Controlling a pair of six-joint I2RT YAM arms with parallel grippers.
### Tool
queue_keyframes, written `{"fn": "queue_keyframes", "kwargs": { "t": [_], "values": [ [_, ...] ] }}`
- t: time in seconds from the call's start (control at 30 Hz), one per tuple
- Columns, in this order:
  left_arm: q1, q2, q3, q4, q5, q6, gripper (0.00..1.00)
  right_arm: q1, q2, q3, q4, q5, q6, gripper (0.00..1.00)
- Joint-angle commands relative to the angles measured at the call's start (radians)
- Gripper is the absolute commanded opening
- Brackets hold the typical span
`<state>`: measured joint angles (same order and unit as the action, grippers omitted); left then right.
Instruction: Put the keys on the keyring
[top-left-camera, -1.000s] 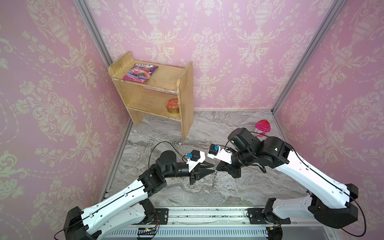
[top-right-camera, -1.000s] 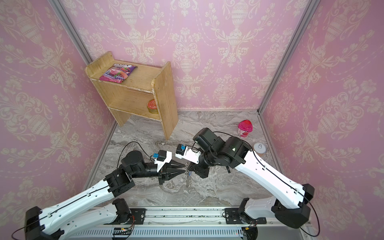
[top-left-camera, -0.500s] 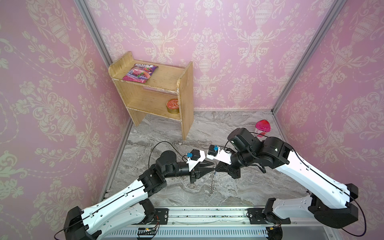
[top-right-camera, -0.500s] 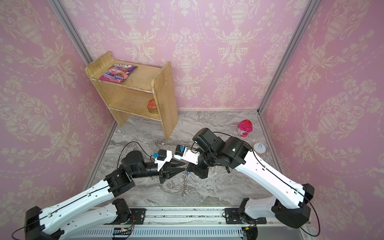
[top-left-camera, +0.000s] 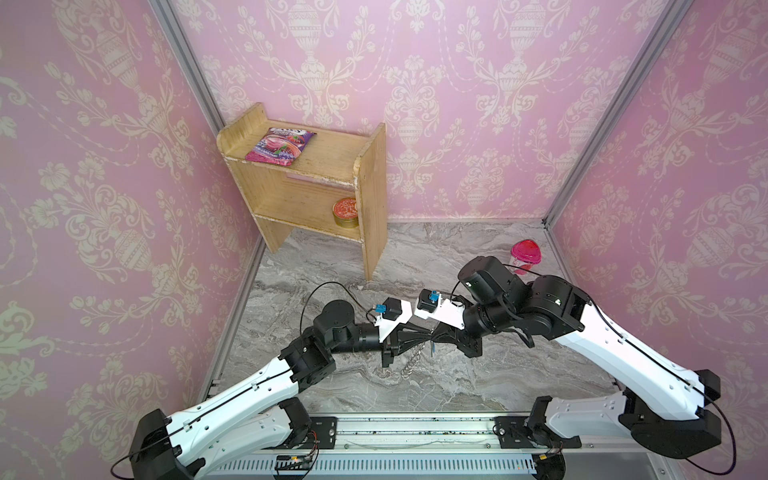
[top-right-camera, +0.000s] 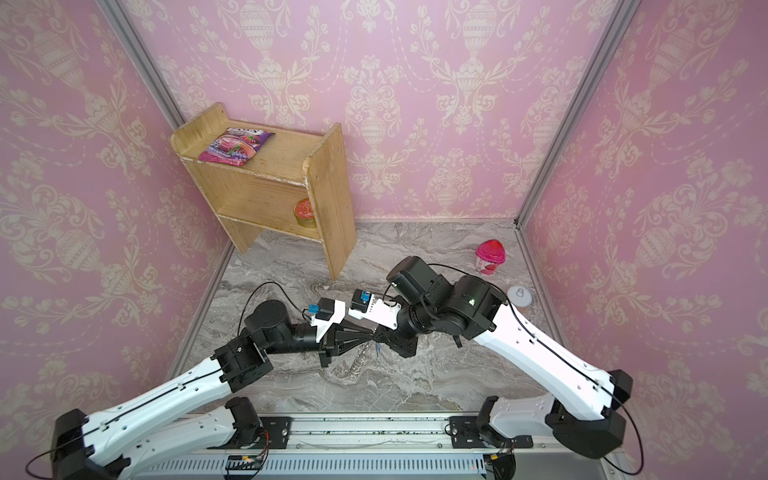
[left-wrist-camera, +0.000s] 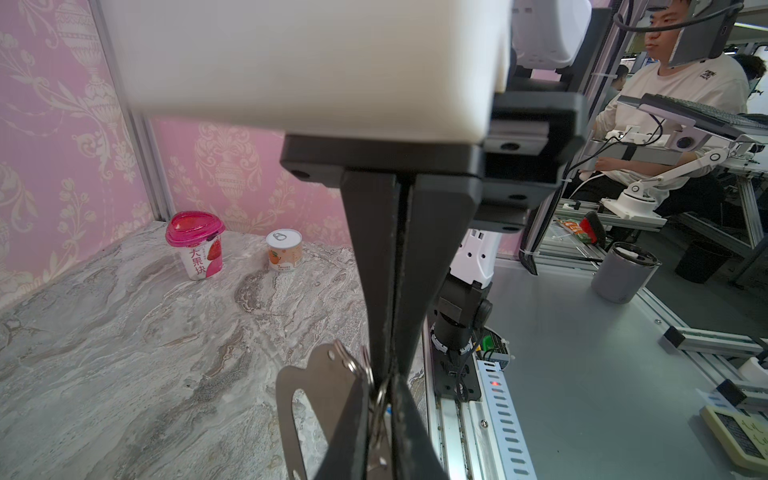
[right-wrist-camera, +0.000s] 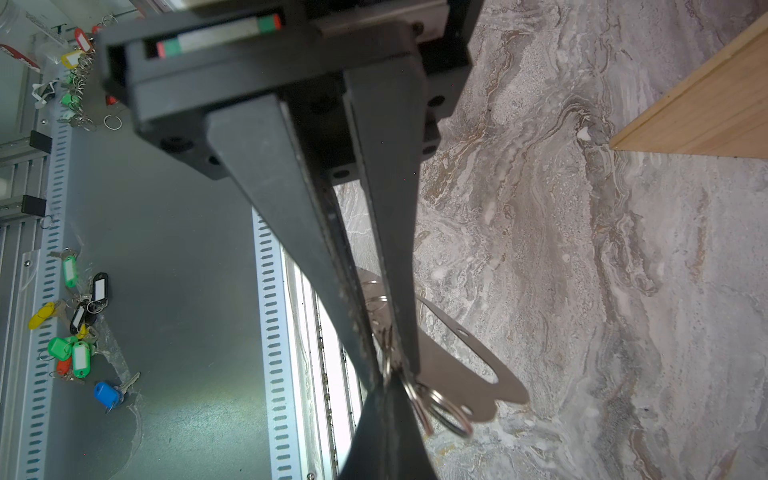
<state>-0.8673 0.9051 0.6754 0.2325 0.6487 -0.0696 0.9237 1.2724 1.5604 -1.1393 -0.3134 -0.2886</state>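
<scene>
My left fingers (left-wrist-camera: 370, 270) are pressed almost flat together with only a hairline slit between them. A wire ring sits right at their tips, and I cannot tell whether it is pinched or merely touched. My right fingers (right-wrist-camera: 299, 216) are clamped fully closed, nose to nose with the left ones, in the lower centre of both top views.

The keyring (top-left-camera: 410, 362) hangs from that meeting point by its ringed edge, and it looks to be my right pinch that carries it. Its long axis drops away from the tips, down and slightly left in the frame, toward the counter (top-left-camera: 332, 270). From above it shows edge-on, and I cannot tell whether its low end touches the marble.

The keys (top-left-camera: 432, 348) show only as a blue sliver of tag just below the tips, on the right-arm side of the keyring. Threaded or not, I cannot say. Neither arm is nearer, since both are right on it, so I judge the threading turns on ring against ring at the tips.

A wooden shelf (top-left-camera: 324, 195) stands upper left of centre, well apart. A pink-lidded cup (top-left-camera: 525, 257) sits by the right wall, and patterned pink walls close in on three sides.
</scene>
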Motion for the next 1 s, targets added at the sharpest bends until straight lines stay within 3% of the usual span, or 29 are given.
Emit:
{"fn": "queue_keyframes", "kwargs": {
  "t": [0.0, 0.17, 0.4, 0.43, 0.5, 0.57, 0.77, 0.97],
  "values": [
    [-0.01, -0.004, -0.01, 0.005, 0.051, -0.026, 0.1, 0.001, -0.03, 0.018, 0.053, 0.029, -0.003, 0.0],
    [-0.01, -0.01, -0.016, 0.015, 0.042, -0.029, 0.0, 0.0, -0.03, 0.017, 0.059, 0.031, -0.001, 0.0],
    [-0.01, -0.034, -0.032, 0.047, 0.008, -0.032, 0.0, 0.0, -0.031, 0.011, 0.068, 0.027, 0.008, 0.0],
    [-0.01, -0.043, -0.039, 0.067, -0.003, -0.038, 0.0, 0.0, -0.035, 0.005, 0.068, 0.032, 0.01, 0.04],
    [-0.01, -0.068, -0.065, 0.118, -0.042, -0.049, 0.0, -0.002, -0.049, -0.007, 0.073, 0.05, 0.019, 0.23],
    [-0.01, -0.087, -0.094, 0.186, -0.079, -0.066, 0.0, -0.01, -0.078, -0.025, 0.084, 0.056, 0.032, 0.28],
    [-0.007, -0.089, -0.156, 0.399, -0.148, -0.128, 0.0, -0.057, -0.189, -0.14, 0.215, -0.016, 0.109, 0.3],
    [-0.004, -0.06, -0.155, 0.485, -0.149, -0.157, 0.0, -0.064, -0.25, -0.256, 0.364, -0.065, 0.155, 0.32]
  ]
}}
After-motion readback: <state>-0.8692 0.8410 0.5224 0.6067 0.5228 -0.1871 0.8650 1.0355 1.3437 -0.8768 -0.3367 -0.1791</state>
